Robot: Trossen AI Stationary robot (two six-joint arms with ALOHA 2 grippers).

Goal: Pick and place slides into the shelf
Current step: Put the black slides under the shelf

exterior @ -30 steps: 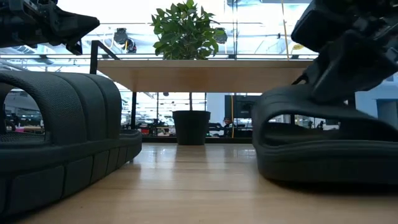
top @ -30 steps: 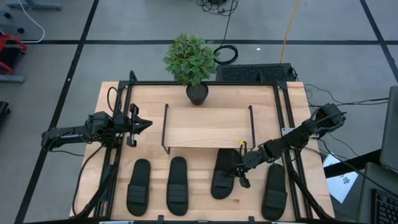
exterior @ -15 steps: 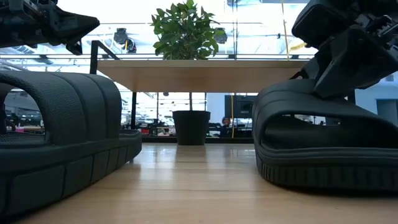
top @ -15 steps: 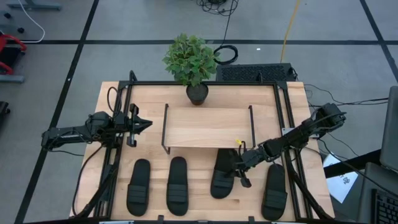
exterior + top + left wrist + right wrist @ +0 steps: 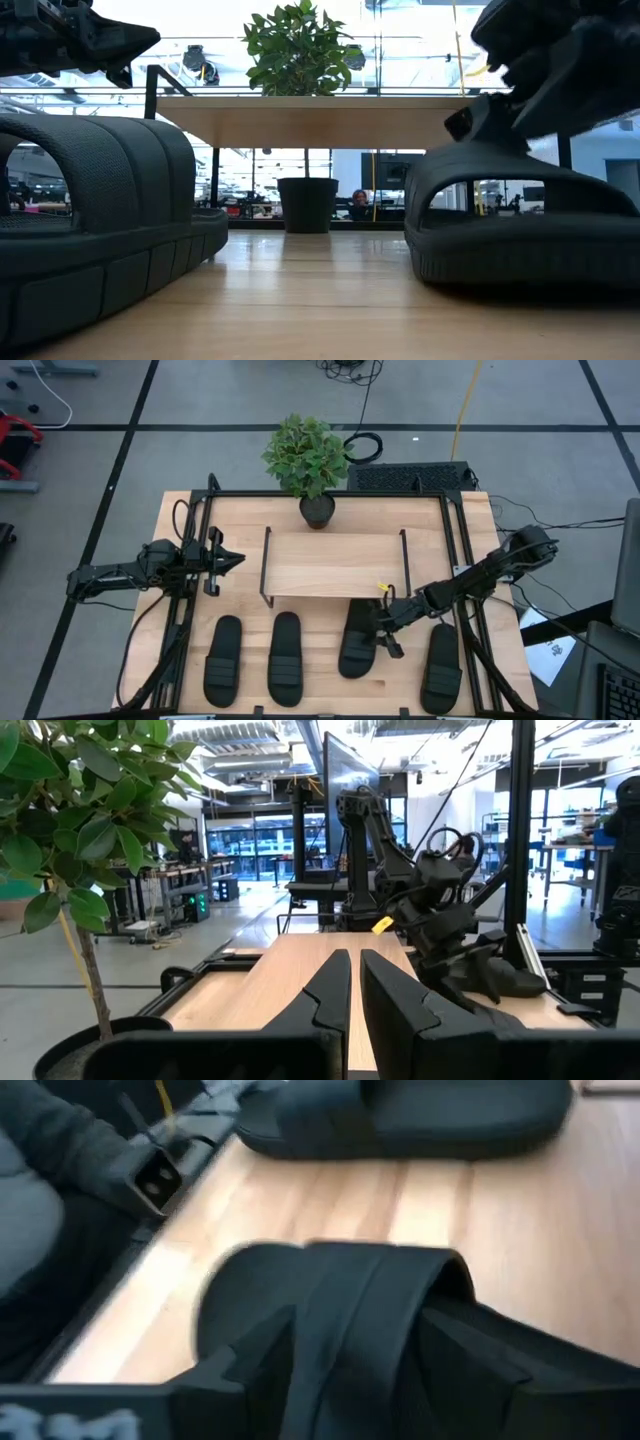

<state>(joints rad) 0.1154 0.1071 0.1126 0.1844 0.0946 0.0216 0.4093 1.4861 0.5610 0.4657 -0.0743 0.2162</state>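
Four black slides lie sole-down along the table's near side (image 5: 222, 660) (image 5: 285, 658) (image 5: 358, 638) (image 5: 441, 667). The third one's far end reaches the near edge of the shelf (image 5: 335, 565), a low wood-topped rack on thin black legs. My right gripper (image 5: 385, 625) stands open over that slide's ribbed strap (image 5: 350, 1320), one finger on each side of it. My left gripper (image 5: 235, 559) hovers shut beside the shelf's left end, with nothing in it. My right gripper comes slanting down from the table's right, with its fingers (image 5: 470, 1355) on either side of the third slide's strap. Whether they touch the strap I cannot tell. The slide rests flat on the table (image 5: 520, 250).
A potted plant (image 5: 310, 460) stands behind the shelf at the table's far edge. Black rails (image 5: 455, 550) frame the tabletop left, right and far. There is bare wood under the shelf (image 5: 320, 250) and between the slides.
My right gripper has opened and let go of the third slide's strap, rolling a little as it did. The slide was tipped with its left side off the wood. It has settled flat on the table in about the same spot.
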